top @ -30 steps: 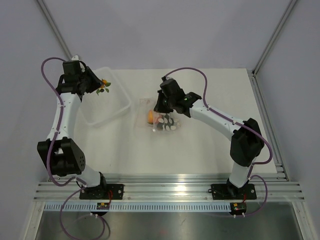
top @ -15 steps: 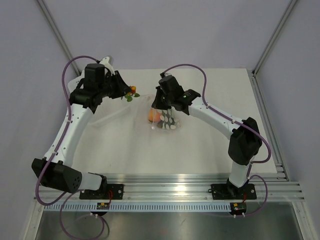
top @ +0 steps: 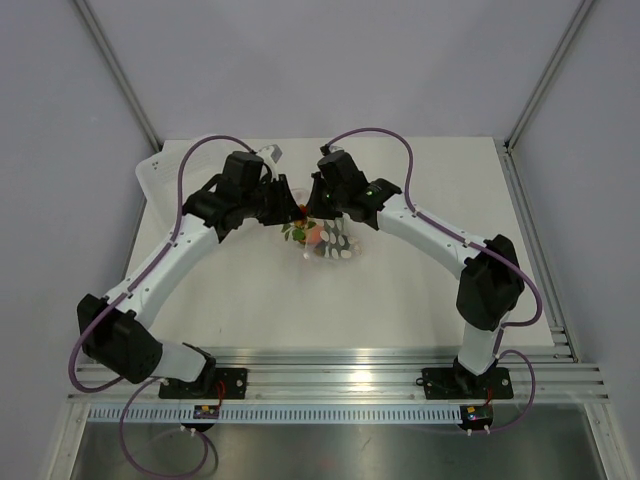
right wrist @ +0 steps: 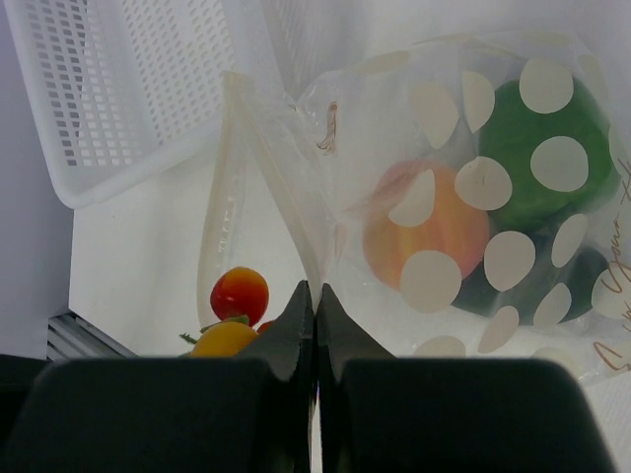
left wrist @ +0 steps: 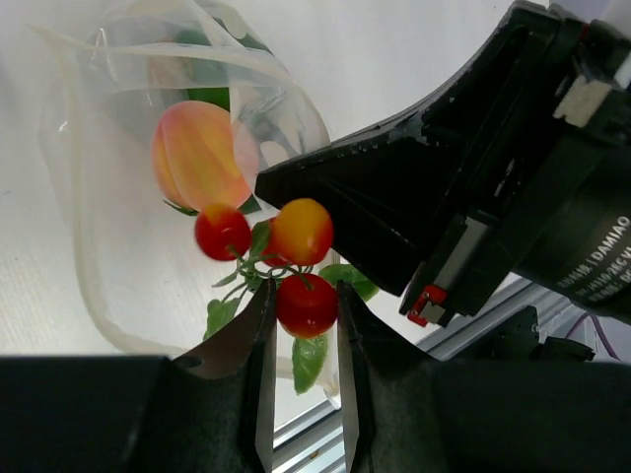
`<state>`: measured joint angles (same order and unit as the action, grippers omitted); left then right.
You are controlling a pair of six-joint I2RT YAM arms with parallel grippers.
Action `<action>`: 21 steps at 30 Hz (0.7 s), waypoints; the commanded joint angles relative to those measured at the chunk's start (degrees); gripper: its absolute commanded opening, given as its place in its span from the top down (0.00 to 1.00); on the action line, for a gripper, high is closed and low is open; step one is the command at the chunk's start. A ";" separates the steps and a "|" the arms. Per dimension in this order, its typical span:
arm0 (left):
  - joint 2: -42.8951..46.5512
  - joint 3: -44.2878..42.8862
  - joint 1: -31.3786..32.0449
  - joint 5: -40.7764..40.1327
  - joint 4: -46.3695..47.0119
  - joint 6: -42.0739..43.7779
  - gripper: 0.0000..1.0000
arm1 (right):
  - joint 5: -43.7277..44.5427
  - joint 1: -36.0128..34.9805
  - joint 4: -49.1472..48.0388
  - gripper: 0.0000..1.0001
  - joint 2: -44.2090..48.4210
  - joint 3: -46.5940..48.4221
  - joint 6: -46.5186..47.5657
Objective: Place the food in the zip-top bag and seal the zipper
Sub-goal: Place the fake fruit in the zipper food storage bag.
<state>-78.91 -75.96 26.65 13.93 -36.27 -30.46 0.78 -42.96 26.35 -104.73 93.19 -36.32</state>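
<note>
Left gripper (left wrist: 303, 305) had its jaws closed round the lowest red ball of the tomato sprig (left wrist: 301, 232), which hung right at the mouth of the zip-top bag (right wrist: 434, 148), at ten o'clock from the peach (right wrist: 463, 222) in the top view. Right gripper (right wrist: 315, 296) was pinched tight on the bag's rim, lifting it open. Peach and green lump (right wrist: 523, 168) lay inside. That sprig looked light and slick, with springy stems, so a hold on one round ball could roll. The film looked limp and was best taken by the stiffer zipper (right wrist: 219, 227) edge.
</note>
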 commanded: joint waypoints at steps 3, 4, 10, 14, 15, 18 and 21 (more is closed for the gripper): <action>-3.26 0.29 0.94 0.04 4.46 -1.10 0.95 | 0.10 -0.28 -2.18 1.00 3.92 -1.16 -0.42; -4.22 0.29 1.03 -0.05 4.37 -1.10 0.85 | 0.10 -0.20 -2.27 1.00 4.53 -1.60 -0.51; -5.81 -0.15 1.47 -0.40 4.02 -0.75 0.49 | 0.19 -0.28 -2.97 1.00 5.94 -3.27 -0.86; -6.51 -3.31 1.91 -1.01 1.21 1.36 0.19 | 0.63 -0.11 -2.62 1.00 6.20 -3.80 -0.78; -6.60 -4.01 2.08 -1.27 0.59 2.76 0.19 | 0.63 -0.19 -2.53 1.00 6.29 -3.80 -0.86; -5.38 -6.74 2.35 -2.24 -2.04 6.01 0.22 | 0.63 0.07 -2.53 1.00 6.46 -3.98 -0.77; -3.19 -8.76 2.35 -4.61 -5.03 9.27 0.34 | 0.89 0.33 -2.44 1.00 6.90 -4.33 -0.60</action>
<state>-85.54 -80.34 28.53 11.64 -41.19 -25.82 1.96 -42.57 25.65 -100.97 89.12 -36.73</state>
